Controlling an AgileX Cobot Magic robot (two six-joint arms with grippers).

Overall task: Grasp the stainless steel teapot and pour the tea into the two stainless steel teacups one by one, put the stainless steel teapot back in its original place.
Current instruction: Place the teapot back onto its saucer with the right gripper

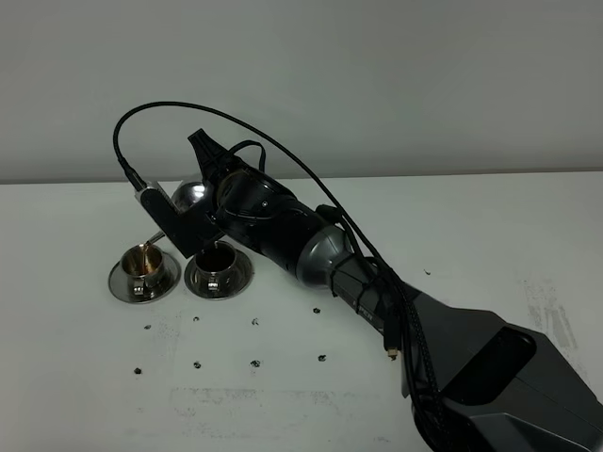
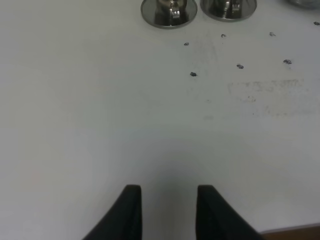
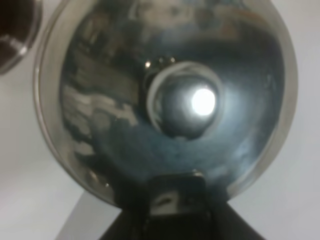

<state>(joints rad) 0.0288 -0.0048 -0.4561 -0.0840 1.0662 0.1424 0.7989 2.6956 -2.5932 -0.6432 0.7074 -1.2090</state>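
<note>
The stainless steel teapot (image 1: pixel 190 195) is held up and tilted, pouring into the left of the two stainless steel teacups, and is mostly hidden by my right arm. The right wrist view looks straight down on its lid knob (image 3: pixel 186 100). My right gripper (image 3: pixel 175 215) is shut on its loop handle (image 3: pixel 176 196). A bright rim (image 3: pixel 291 95) rings the pot. The left cup (image 1: pixel 143 262) holds golden tea on its saucer (image 1: pixel 121 282). The right cup (image 1: pixel 219 264) stands on its saucer (image 1: pixel 243 275). My left gripper (image 2: pixel 167 210) is open and empty, well short of both cups (image 2: pixel 169 7).
My right arm (image 1: pixel 377 292) slants across the white table (image 1: pixel 490 235) from the lower right. Small dark specks (image 1: pixel 254 322) dot the table in front of the cups. A steel edge (image 2: pixel 305 2) shows at the corner of the left wrist view.
</note>
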